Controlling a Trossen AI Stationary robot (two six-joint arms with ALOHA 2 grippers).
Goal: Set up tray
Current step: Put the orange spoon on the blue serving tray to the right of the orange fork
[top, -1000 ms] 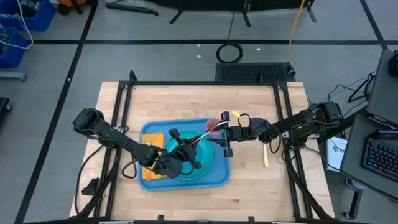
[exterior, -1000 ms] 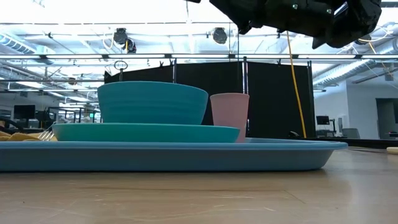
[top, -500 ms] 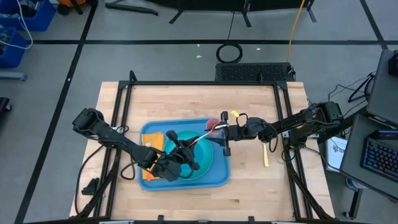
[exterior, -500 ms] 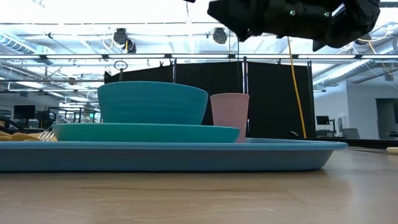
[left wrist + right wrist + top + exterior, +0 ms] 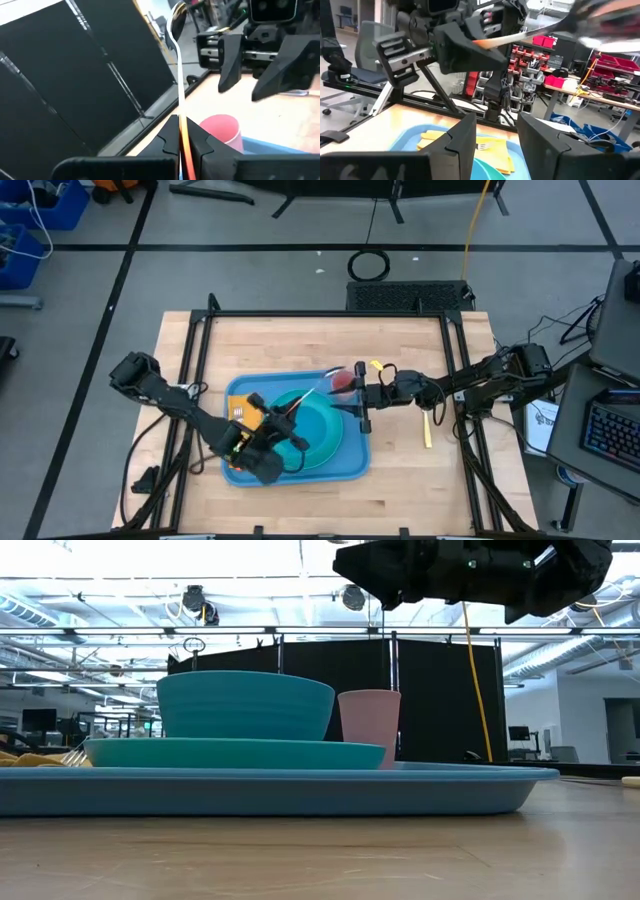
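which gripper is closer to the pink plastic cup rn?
Right. The right gripper hovers open just beside the pink plastic cup, at the light-blue rectangular plastic tray's right edge. The left gripper is over the tray's left half, shut on a silver spoon.

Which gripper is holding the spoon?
The left gripper, shut on the spoon handle above the tray; the right gripper stands open, holding nothing.

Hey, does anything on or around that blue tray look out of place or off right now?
One thing: a yellow utensil lies on the bare table right of the tray, not with the settings. On the tray, bowl, plate and pink cup stand upright, nothing spilled. The left claw holds a spoon aloft.
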